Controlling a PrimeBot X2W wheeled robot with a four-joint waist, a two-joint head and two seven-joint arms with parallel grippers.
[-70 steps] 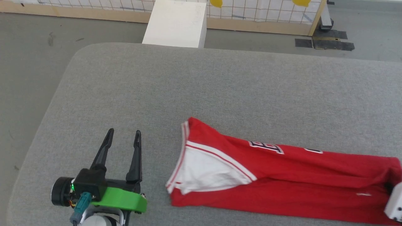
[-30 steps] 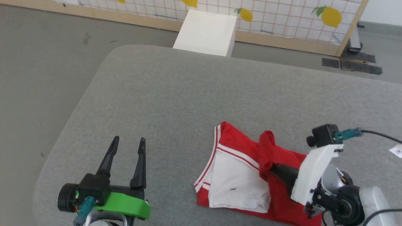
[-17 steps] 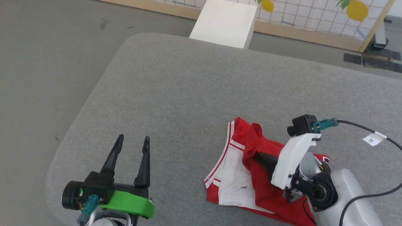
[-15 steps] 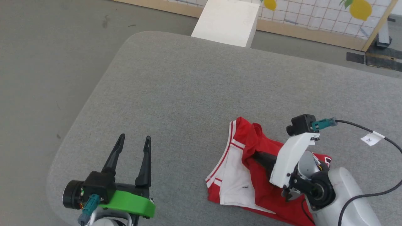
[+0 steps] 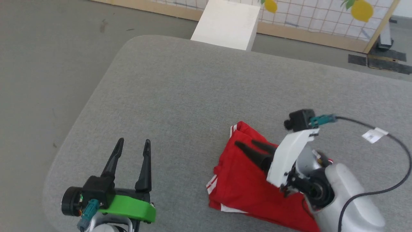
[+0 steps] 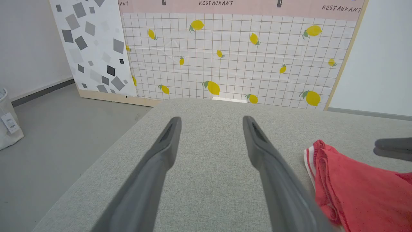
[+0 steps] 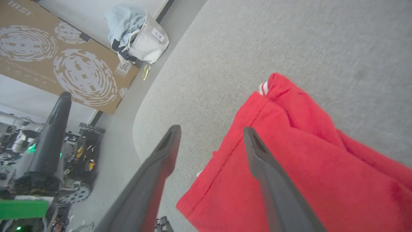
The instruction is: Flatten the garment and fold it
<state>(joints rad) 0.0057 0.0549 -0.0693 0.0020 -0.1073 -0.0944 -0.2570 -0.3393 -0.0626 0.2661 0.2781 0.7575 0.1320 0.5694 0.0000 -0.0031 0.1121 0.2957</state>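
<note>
The garment (image 5: 241, 180) lies on the grey tabletop (image 5: 193, 96), in its near part and toward the right side, as a folded red bundle. A bit of red-white striped trim shows at its far corner and again at its left edge. The right gripper (image 5: 246, 144) is over the garment and its long dark fingers point toward the far left. Its jaws are open wide and hold nothing. In the right wrist view one finger is above the red cloth (image 7: 305, 154) and the other is above the bare tabletop just beside the cloth's edge. I cannot tell whether the tips touch the cloth. The left gripper (image 5: 133, 143) is at the near left, well apart from the garment. Its jaws are also spread and empty, and its fingers point away from the robot. In the left wrist view the garment (image 6: 354, 190) is at the right of these fingers. Beyond the tabletop a white box (image 5: 225, 24) stands on the floor in front of a panel with lemons (image 5: 305, 13).
</note>
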